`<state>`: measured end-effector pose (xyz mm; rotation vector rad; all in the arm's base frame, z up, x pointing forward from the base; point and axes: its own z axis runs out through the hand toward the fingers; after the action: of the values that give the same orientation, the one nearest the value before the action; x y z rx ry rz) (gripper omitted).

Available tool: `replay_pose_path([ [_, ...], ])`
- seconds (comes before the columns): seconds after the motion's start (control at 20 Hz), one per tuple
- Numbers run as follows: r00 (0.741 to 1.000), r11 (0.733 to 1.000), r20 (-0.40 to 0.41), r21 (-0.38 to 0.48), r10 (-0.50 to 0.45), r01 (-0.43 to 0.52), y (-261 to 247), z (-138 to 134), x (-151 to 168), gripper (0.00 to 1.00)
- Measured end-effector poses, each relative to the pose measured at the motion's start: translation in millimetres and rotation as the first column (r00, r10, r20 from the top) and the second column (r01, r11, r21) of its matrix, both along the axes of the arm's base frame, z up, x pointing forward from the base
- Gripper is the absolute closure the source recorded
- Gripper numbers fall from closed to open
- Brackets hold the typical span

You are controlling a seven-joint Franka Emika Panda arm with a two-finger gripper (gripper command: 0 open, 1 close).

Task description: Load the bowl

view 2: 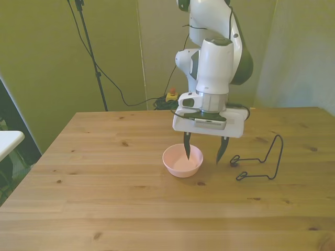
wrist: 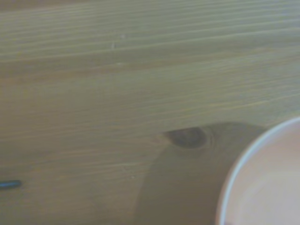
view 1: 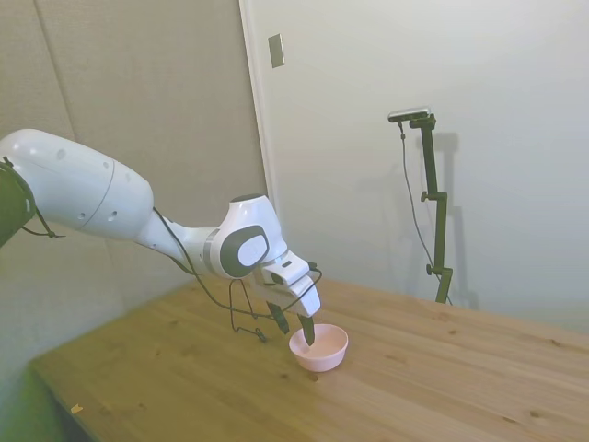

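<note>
The big wooden bench [view 2: 104, 209] holds only a few things, and it has lots of bare wood. The white arm [view 1: 83, 193] reaches in low over it, bent down so its tip can get at what sits there. At the end of the arm is the end effector [view 2: 204, 151], and its two dark fingers are spread apart with nothing between them. One finger [view 2: 187, 148] hangs over the inside of the bowl [view 2: 178, 166], and the other finger hangs outside it, on the front view's right. That puts the bowl's wall between the two fingers, which looks like the way to pinch the rim and lift it. The bowl is small, round and pale pink. It sits upright on the bench near the middle, and it looks empty. The thin black wire rack [view 2: 259, 162] stands near the bowl, on the front view's right, with a gap of bare wood between them. It is probably where the bowl should go. In the wrist view only a curved bit of the bowl's rim [wrist: 243, 164] shows, beside a dark knot [wrist: 187, 137] in the wood.
</note>
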<state>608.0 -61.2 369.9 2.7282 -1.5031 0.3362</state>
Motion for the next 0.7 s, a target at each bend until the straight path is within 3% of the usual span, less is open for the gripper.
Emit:
replay_pose_path([
  [0.7,0.999,0.999,-0.02,0.01,-0.036,0.037,-14.9,-11.4,-2.9,1.0],
])
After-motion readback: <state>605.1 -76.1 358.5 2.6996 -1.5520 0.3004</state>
